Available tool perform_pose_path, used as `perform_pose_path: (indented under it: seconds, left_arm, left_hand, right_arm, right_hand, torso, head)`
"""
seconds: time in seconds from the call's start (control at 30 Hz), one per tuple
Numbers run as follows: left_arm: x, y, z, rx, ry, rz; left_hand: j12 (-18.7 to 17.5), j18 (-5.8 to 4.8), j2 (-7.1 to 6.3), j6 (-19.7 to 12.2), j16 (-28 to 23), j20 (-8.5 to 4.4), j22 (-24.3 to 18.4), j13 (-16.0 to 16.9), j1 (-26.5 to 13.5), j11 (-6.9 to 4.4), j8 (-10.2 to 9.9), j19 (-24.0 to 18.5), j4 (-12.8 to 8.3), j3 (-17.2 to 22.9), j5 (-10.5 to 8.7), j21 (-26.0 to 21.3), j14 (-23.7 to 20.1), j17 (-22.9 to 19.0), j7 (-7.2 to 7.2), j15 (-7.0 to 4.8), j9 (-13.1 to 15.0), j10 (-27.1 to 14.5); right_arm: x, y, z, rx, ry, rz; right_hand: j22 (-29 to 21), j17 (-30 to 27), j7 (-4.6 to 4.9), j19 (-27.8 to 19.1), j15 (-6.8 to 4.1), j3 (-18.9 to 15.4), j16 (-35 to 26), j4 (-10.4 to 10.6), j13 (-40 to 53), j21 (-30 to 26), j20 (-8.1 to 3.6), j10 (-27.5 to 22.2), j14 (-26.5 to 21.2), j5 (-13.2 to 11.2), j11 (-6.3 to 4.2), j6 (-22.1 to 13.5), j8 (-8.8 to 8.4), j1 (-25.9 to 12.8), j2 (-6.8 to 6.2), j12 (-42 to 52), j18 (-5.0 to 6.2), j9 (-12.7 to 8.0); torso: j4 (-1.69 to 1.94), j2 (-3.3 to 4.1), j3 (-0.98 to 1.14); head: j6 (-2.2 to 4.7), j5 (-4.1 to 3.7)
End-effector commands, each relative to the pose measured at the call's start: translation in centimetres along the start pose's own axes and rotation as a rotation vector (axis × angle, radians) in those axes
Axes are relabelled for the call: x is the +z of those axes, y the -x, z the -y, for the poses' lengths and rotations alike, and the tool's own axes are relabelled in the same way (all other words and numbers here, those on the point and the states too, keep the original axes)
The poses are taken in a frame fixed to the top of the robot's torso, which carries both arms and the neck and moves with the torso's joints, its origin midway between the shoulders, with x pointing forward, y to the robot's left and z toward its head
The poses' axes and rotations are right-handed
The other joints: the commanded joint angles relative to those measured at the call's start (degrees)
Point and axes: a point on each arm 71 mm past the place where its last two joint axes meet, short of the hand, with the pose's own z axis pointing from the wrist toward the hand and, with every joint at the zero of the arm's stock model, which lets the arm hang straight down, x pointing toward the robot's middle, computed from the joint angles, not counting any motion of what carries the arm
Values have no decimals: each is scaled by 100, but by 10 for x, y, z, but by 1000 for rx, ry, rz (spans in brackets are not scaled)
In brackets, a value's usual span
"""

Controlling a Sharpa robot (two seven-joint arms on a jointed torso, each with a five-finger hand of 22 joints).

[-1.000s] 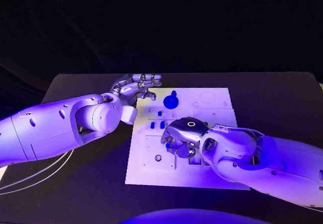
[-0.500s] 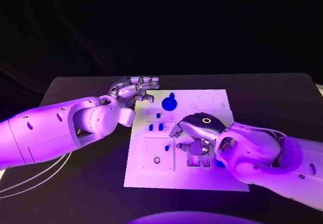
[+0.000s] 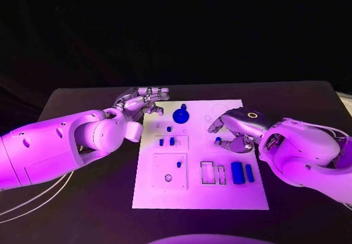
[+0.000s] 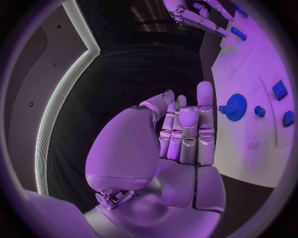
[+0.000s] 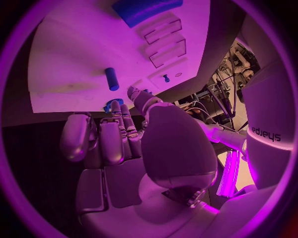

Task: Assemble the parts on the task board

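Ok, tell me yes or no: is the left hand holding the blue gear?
No. In the left wrist view the left hand holds nothing, fingers straight, and the blue gear lies apart from it on the task board.

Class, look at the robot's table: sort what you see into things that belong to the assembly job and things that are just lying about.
Belongs to the job:
- white board
- blue gear
- blue bar
- small blue pegs
- left hand, empty
- right hand, empty

Just lying about:
- pale cables on the black table
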Motion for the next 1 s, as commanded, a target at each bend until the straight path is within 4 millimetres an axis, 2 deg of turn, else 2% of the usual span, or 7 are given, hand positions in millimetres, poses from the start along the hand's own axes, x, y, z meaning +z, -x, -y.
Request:
perform_pose_path:
  seconds: [0.03, 0.27, 0.4, 0.57, 0.77, 1.0]
  left_arm:
    - [0, -3, 0, -12, -2, -23]
    - [0, -3, 0, -12, -2, -24]
    - [0, -3, 0, -12, -2, -24]
    - [0, -3, 0, -12, -1, -25]
    - [0, -3, 0, -12, -1, -24]
    - [0, -3, 0, -12, 0, -25]
  left_hand:
    - [29, 106, 2, -30, -21, 15, -5, 1, -63, -6, 18, -43, 0, -23, -17, -27, -34, -5, 1, 8, -3, -29]
    - [36, 107, 6, -32, -24, 16, -9, 1, -51, -8, 22, -43, -9, -26, -18, -32, -38, -13, 0, 7, -2, -33]
    - [36, 107, 6, -32, -24, 16, -9, 1, -51, -8, 22, -43, -9, -26, -18, -32, -38, -13, 0, 7, -2, -33]
    - [36, 107, 6, -32, -24, 16, -9, 1, -51, -8, 22, -43, -9, -26, -18, -32, -38, -13, 0, 7, -2, -33]
    - [36, 107, 6, -32, -24, 16, -9, 1, -51, -8, 22, -43, -9, -26, -18, -32, -38, -13, 0, 7, -2, -33]
    - [36, 107, 6, -32, -24, 16, -9, 1, -51, -8, 22, -43, -9, -26, -18, -32, -38, -13, 0, 7, -2, -33]
  right_arm:
    - [-1, -3, 6, -36, -35, -53]
    - [2, -9, 11, -62, -53, -119]
    - [5, -12, 11, -66, -54, -134]
    - [9, -15, 11, -71, -55, -152]
    - [12, -16, 10, -72, -51, -154]
    - [14, -15, 9, -62, -46, -126]
  right_hand:
    - [-14, -18, -66, 23, -33, -86, -21, 12, -1, -38, -14, -83, 241, -57, -2, 7, -5, 69, -8, -42, 34, -10]
    - [-45, -49, -110, 16, -20, -189, -38, 51, 13, -65, -11, -48, 239, -170, -17, 60, 10, 115, 40, 18, 37, -7]
    - [-49, -55, -100, 18, -28, -178, -39, 54, 17, -69, -13, 34, 240, -181, -31, 108, 18, 162, 100, 72, 38, -2]
    - [-49, -63, -66, 30, -86, -52, -39, 47, 18, -73, -57, 310, 243, -187, -83, 254, 44, 232, 209, 208, 38, 18]
    - [-28, -58, -87, 53, -90, 116, -26, 63, 38, -61, -69, 771, 248, -204, -138, 540, 125, 228, 294, 368, 31, 72]
    - [14, -25, -115, 83, -135, 208, 7, 58, 61, -34, -107, 1073, 257, -228, -197, 745, 190, 228, 367, 424, 25, 120]
  torso:
    - [4, 0, 0]
    - [13, 2, 0]
    - [12, 1, 1]
    - [15, 2, -6]
    - [9, 3, -2]
    - [8, 0, -1]
  head:
    - [2, -15]
    - [6, -16]
    - [5, -13]
    - [-3, -18]
    - [-18, -10]
    - [-24, -9]
